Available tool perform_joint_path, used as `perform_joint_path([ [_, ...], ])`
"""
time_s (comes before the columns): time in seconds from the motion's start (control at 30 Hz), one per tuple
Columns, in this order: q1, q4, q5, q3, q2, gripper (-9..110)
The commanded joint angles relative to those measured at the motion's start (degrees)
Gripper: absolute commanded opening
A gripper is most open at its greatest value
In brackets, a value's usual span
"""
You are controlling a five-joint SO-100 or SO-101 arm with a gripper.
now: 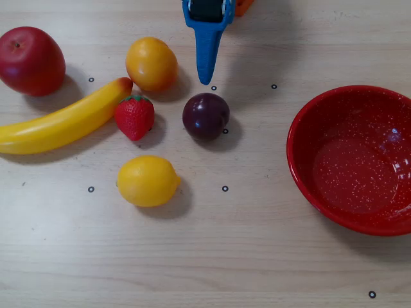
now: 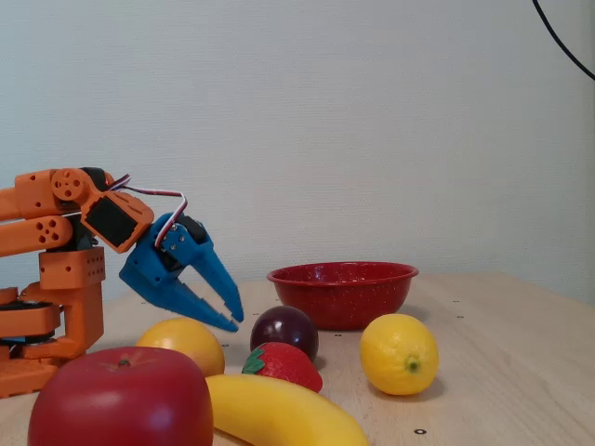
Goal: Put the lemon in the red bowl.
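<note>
the blue fingers [image 2: 232, 318] are seen slightly spread, with nothing held, raised above the table [image 1: 257, 269]. in the overhead view the lemon [image 1: 148, 181] lies well below the fingers [image 1: 206, 80] and a little left, beyond the plum [image 1: 205, 116], untouched. the red bowl [image 1: 302, 173] sits far to the right of the fingers, empty. one lemon, one bowl, one plum, one strawberry [image 1: 135, 117], one orange fruit [image 1: 151, 63], one banana [image 1: 61, 123] and one apple [image 1: 31, 60] are counted.

Empty blue claw [image 2: 232, 317] hangs parted above the orange fruit [image 2: 183, 345].
</note>
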Motion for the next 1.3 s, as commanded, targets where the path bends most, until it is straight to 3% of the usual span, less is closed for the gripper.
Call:
perform_joint_path([
  [0.0, -2.6, -0.9, 2.9, -2.8, -3.3, 0],
  [0.27, -4.8, 2.0, 4.7, -13.9, -13.6, 0],
  [0.73, -5.4, 17.1, 10.1, -40.4, -34.6, 0],
  [1.27, -7.3, 35.3, 9.0, -86.7, -72.3, 0],
])
